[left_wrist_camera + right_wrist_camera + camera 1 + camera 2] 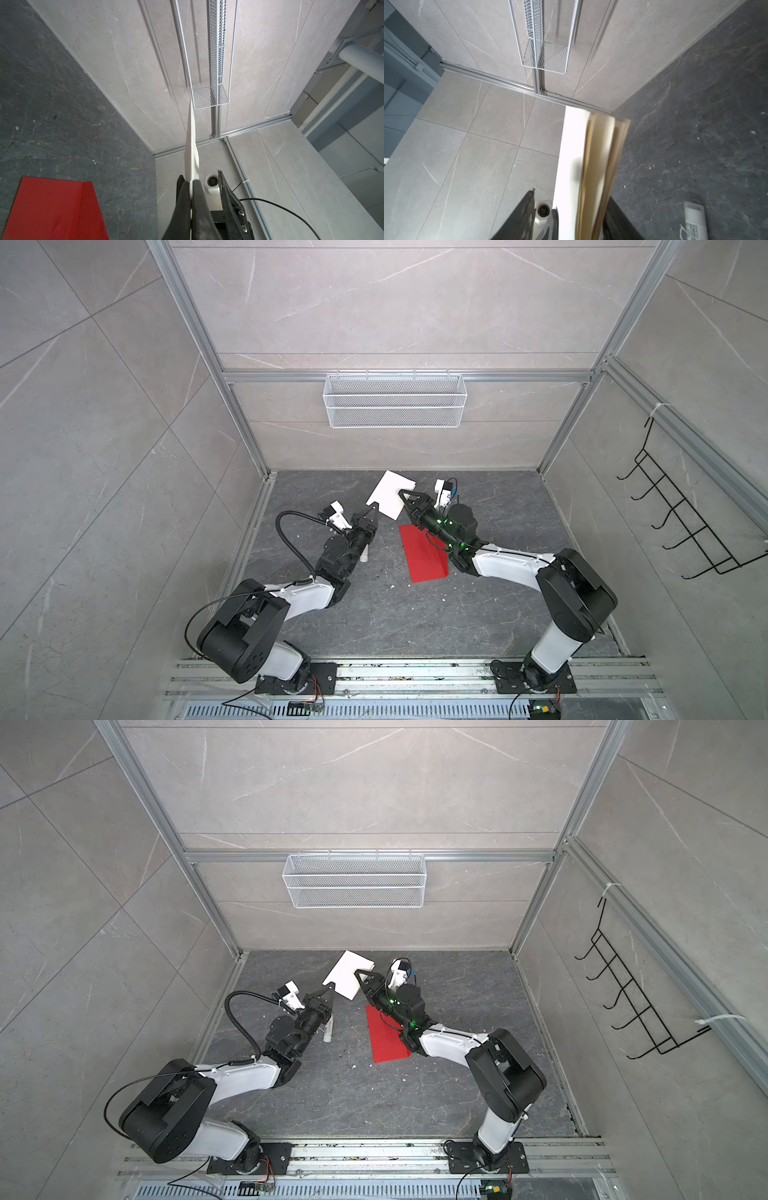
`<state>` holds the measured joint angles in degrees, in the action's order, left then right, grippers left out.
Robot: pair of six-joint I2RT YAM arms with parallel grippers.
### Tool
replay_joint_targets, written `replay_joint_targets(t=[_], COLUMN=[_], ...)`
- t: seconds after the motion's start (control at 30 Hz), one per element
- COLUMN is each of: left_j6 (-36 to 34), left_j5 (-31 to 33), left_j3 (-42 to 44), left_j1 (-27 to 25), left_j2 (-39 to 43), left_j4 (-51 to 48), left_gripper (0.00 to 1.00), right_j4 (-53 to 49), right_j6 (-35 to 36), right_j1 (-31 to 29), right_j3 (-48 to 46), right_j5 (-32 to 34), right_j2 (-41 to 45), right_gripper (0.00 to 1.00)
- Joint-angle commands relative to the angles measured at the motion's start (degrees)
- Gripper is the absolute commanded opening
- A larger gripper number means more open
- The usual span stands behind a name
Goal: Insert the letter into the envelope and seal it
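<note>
The letter hangs above the worktop between the left tool, which pinches one corner, and the right tool, whose jaws flank the opposite edge. Behind the right tool lies the envelope — behind the left tool, a tube.

Reaches for the letter with both arms, elbows bent, forearms converging on it from left and right. Carries both wrists rolled onto their sides. Pinches the letter's near-left corner with the left gripper, fingers pressed flat together on the paper. Meets the letter's right edge with the right gripper, jaws part-way apart and straddling the loose folds, one dark finger on either face of the letter. Holds the left gripper below and left of the letter, the right gripper just right of it, the two grippers apart.
</note>
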<state>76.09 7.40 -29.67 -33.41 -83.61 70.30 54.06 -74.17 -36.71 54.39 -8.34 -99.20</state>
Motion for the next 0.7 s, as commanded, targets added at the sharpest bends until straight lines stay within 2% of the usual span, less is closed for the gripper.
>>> replay_joint_targets(t=[0.0, 0.27, 0.33, 0.53, 0.6, 0.67], left_j6=[1.1, 0.8, -1.1, -5.8, -8.3, -11.6], left_j5=[0.3, -1.5, -2.6, -4.7, -6.3, -8.7], left_j3=[-1.6, -2.4, -2.9, -3.1, -3.4, -4.5], left_j1=[-0.3, -0.3, -0.2, -0.2, -0.2, -0.3], left_j2=[-1.1, -3.6, -4.2, -5.6, -4.6, -2.4], left_j4=[5.9, 6.7, 6.7, 3.3, -0.5, -7.6], left_gripper=[0.0, 0.0, 0.0, 0.49, 0.57, 0.61], right_j4=[3.3, 2.0, 0.5, -10.3, -14.5, -18.0], right_j6=[-1.0, 0.5, 2.3, 12.6, 15.5, 19.0], right_j1=[-0.5, -0.5, -0.6, 0.0, 1.1, 2.9], right_j3=[1.7, 1.6, 1.3, 0.0, -0.8, -2.0], right_j5=[-0.2, 0.6, 0.9, 1.8, 1.6, 0.9], right_j2=[-1.6, -1.2, -0.2, 7.7, 11.0, 14.2], right_gripper=[0.34, 0.01, 0.0, 0.0, 0.0, 0.0])
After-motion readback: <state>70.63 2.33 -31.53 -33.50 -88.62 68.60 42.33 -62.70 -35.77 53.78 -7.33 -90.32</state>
